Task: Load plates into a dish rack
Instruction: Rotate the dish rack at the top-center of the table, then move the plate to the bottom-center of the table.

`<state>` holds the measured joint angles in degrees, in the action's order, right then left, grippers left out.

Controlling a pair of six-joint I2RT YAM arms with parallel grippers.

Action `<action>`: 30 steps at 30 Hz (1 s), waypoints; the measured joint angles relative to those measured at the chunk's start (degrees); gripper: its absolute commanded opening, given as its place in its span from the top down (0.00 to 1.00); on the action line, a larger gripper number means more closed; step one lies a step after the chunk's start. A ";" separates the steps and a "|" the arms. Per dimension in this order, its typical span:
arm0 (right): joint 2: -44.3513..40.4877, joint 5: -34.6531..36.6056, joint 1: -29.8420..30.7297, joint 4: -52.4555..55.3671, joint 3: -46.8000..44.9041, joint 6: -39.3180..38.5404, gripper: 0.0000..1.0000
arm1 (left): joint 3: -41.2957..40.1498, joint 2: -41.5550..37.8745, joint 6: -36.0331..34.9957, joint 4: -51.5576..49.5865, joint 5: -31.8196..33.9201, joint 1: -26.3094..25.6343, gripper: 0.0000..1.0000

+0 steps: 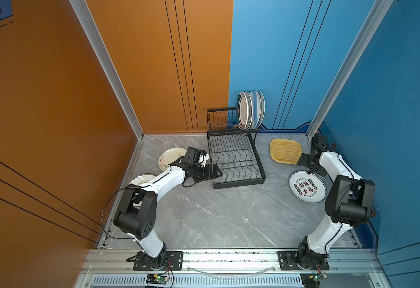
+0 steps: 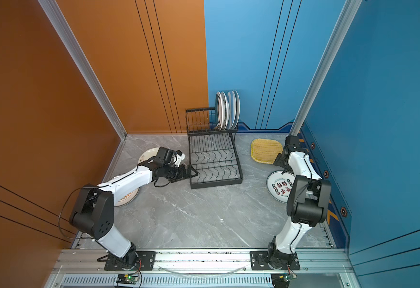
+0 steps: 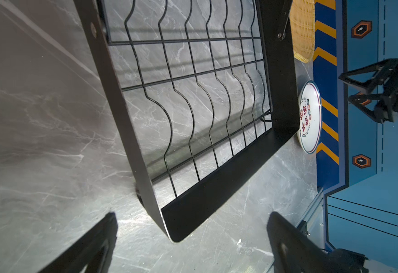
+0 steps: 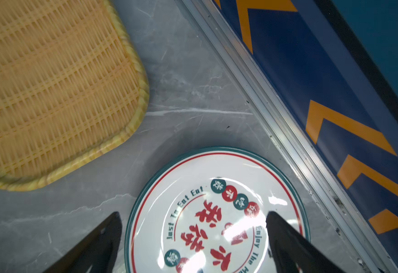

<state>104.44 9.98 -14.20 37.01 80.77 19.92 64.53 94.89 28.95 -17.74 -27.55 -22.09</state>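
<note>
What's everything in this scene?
dish rack: one, black wire, table's back centre
racked plates: about four, white and bluish, upright in rack's raised tier
woven tray: one, yellow, right of rack
printed plate: one, white, green rim, red characters, by right arm
cream plate: one, floral, left of rack
white plate: one, orange print, partly under left arm
table: one, grey marble, underneath
left fingers: two, black, open, at rack's front corner
right fingers: two, black, open, over printed plate

Left arm extends far-rightward, low and nearly level; left gripper (image 1: 217, 172) has its jaws spread wide. Right arm folds at the right side; right gripper (image 1: 308, 166) angles downward, jaws parted.
</note>
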 measured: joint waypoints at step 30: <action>24.41 -10.23 -9.99 8.85 25.75 -2.40 0.00 | -2.62 -2.21 4.17 4.55 -1.22 -0.76 0.02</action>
<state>128.86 -0.25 -24.18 45.87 106.52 17.52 61.91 92.68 33.12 -13.19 -28.77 -22.85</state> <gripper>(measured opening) 0.999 0.981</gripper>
